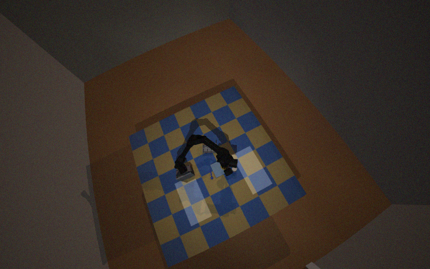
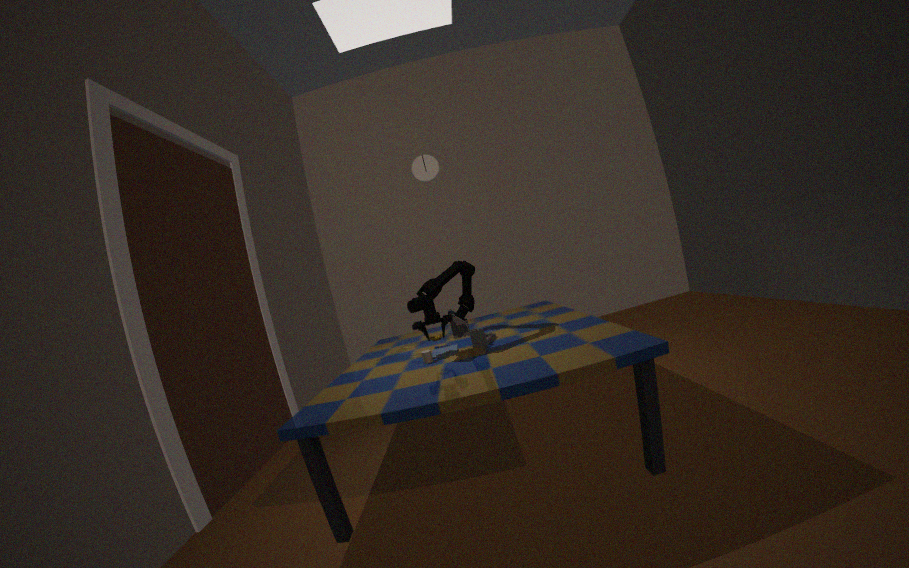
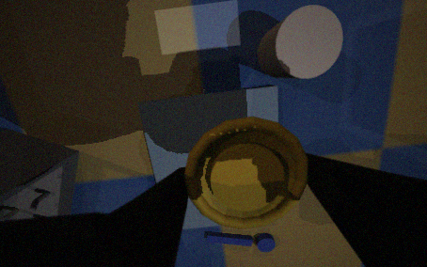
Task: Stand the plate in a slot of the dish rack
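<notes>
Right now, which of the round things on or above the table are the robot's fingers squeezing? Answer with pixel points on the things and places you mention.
The round yellow plate with a raised rim (image 3: pixel 245 218): the fingers pinch it on both sides. The round-topped pale cylinder (image 3: pixel 309 41) stands apart, untouched.

Round yellow plate (image 1: pixel 223 168) (image 2: pixel 436 337) (image 3: pixel 246 221), rimmed, gripped level above the surface; wire dish rack (image 1: pixel 208 153) at its eleven o'clock from the top.

I count one worktop (image 1: pixel 236 222) (image 2: pixel 352 405) (image 3: pixel 423 70), with two legs (image 2: pixel 648 423) in sight. On it: one arm (image 1: pixel 209 143) (image 2: pixel 448 278) with one claw (image 1: pixel 224 169) (image 2: pixel 434 335) (image 3: pixel 243 167), one plate (image 1: pixel 223 168) (image 2: pixel 436 337) (image 3: pixel 246 217), one dish rack (image 1: pixel 208 153), one cylinder (image 1: pixel 234 169) (image 2: pixel 427 357) (image 3: pixel 308 41), one pale-blue square (image 1: pixel 215 169) (image 2: pixel 445 350) (image 3: pixel 263 101) and one small blue stick-like piece (image 1: pixel 212 177) (image 3: pixel 230 239). Around me, one door (image 2: pixel 175 317), one wall clock (image 2: pixel 419 170), one ceiling light (image 2: pixel 387 24).
</notes>
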Action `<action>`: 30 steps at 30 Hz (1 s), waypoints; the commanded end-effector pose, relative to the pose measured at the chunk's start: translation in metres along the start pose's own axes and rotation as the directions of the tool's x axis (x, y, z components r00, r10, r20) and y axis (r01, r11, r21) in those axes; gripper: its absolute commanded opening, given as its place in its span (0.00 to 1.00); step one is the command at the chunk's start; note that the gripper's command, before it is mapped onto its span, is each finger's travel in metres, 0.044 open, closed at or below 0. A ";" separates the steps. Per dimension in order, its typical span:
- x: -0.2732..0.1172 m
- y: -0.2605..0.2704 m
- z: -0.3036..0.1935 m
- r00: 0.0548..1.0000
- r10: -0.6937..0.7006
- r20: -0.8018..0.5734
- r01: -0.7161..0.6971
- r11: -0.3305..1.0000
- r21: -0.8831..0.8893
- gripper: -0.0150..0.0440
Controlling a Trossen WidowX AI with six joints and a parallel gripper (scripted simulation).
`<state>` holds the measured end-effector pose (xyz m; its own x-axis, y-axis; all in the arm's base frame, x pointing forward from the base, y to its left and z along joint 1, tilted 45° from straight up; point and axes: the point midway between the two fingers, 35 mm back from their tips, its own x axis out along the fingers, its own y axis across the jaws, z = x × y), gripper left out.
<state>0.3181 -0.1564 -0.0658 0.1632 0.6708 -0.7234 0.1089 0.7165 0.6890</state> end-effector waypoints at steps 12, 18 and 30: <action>-0.067 -0.003 0.003 1.000 -0.005 0.000 0.005 1.000 -0.009 0.25; -0.090 -0.003 0.003 1.000 -0.003 0.001 0.003 1.000 -0.009 0.25; -0.109 0.028 0.001 1.000 -0.003 0.003 0.002 0.984 0.178 0.25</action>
<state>0.3033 -0.2197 0.0192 0.1652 0.6667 -0.7268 0.2115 0.6959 0.6863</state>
